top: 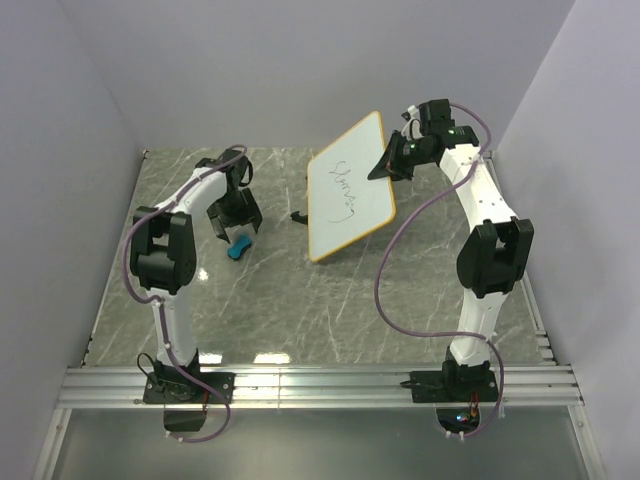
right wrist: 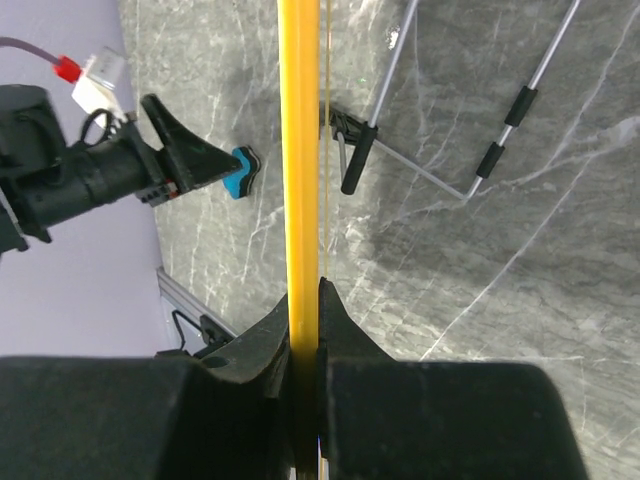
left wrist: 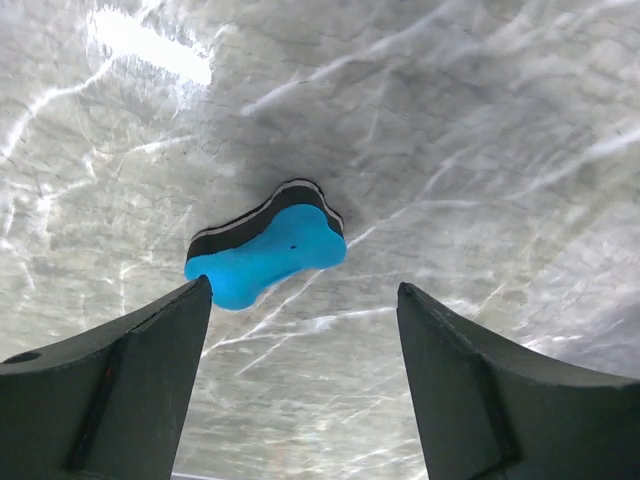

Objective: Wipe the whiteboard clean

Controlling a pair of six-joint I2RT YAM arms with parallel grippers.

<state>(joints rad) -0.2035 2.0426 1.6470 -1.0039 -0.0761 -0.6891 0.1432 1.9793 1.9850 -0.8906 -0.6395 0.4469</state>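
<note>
The whiteboard (top: 350, 190), white with an orange-yellow frame and black scribbles, stands tilted at the table's back middle. My right gripper (top: 392, 160) is shut on its upper right edge. The right wrist view shows that frame edge-on as a yellow bar (right wrist: 298, 150) pinched between the fingers of the right gripper (right wrist: 305, 292). A blue bow-tie-shaped eraser (top: 238, 249) with a black underside lies on the table left of the board. My left gripper (top: 238, 230) hangs just above it, open. In the left wrist view the eraser (left wrist: 265, 245) lies just beyond the spread fingertips of the left gripper (left wrist: 304, 290), untouched.
The board's wire stand legs (right wrist: 440, 170) with black sleeves rest on the grey marble table (top: 300, 300) behind the board. A small black clip (top: 300, 216) sits at the board's left edge. White walls close in on three sides, and an aluminium rail (top: 320, 385) runs along the near edge.
</note>
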